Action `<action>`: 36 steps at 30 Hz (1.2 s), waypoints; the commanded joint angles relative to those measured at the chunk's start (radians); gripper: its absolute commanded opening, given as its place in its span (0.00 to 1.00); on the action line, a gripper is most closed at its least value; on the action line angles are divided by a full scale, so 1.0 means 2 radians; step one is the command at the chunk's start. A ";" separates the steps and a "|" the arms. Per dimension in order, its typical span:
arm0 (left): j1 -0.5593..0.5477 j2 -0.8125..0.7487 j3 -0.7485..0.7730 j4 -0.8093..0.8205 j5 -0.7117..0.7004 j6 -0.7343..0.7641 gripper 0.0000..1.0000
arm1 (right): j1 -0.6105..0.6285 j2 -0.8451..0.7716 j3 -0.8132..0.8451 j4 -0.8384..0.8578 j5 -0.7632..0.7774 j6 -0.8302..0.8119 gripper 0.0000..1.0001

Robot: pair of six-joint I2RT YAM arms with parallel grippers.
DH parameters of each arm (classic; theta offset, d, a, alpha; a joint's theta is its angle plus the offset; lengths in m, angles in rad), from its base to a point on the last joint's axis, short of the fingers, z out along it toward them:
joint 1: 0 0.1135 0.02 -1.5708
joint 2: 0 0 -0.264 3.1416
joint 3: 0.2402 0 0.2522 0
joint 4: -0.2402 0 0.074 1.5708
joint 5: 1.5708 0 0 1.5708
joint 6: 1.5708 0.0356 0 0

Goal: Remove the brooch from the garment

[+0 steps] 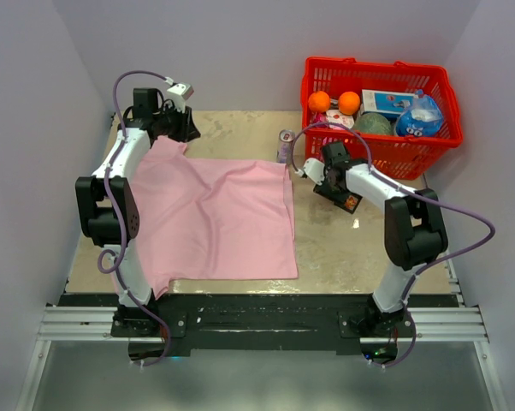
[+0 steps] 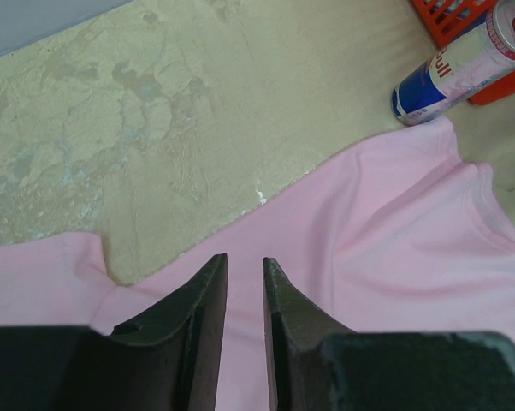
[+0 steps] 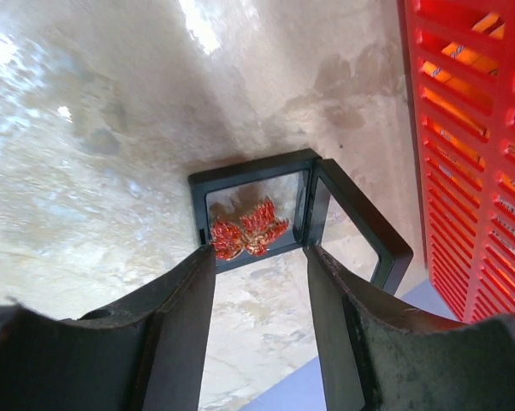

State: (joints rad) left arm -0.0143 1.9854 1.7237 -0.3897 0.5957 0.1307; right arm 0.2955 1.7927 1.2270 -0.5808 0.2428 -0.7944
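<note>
White arms [image 1: 121, 163] with black joints [image 1: 103, 210] carry looping purple cables [image 1: 140, 74] and dark, tapered fingers [image 3: 189, 291] on each end effector [image 2: 245, 261].

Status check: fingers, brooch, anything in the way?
Right fingers open over brooch, lying in open black case, off garment. Left fingers slightly apart at garment edge, grip unclear. Basket close beside case.

- brooch [image 3: 249, 229]: tiny, irregular, leaf-like lobes, orange-red w/ gold glint. Lies flat inside open black-framed case [image 3: 251, 169], on its clear panel; lid frame stands swung up at right.
- Case sits on bench [image 1: 343, 253], right of garment [image 1: 215, 218], apart from it. Brooch is off the cloth.
- garment: large pink shirt-like cloth, spread mostly flat over left-centre of bench. Soft creases across middle, far-left corner drawn to a point, sleeve seam shows in left wrist view.
</note>
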 commanded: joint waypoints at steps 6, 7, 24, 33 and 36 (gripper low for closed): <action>-0.002 -0.002 0.009 0.002 0.008 0.001 0.31 | 0.036 -0.008 0.107 -0.055 -0.087 0.066 0.61; -0.002 -0.001 0.010 0.002 -0.002 -0.005 0.33 | 0.040 0.002 0.130 -0.065 -0.101 0.077 0.63; -0.004 0.031 0.136 -0.021 -0.035 -0.014 0.74 | 0.118 0.061 0.439 -0.020 -0.133 0.282 0.99; 0.001 -0.012 0.139 -0.003 -0.085 0.004 0.80 | 0.118 0.061 0.547 0.000 -0.065 0.387 0.99; 0.007 -0.032 0.136 0.030 -0.104 -0.005 0.82 | 0.117 0.044 0.546 0.033 -0.027 0.376 0.99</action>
State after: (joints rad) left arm -0.0143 2.0441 1.9659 -0.4335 0.4553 0.1234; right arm 0.5282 1.9388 2.2642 -0.6201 0.0635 -0.0944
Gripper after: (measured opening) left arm 0.813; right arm 0.987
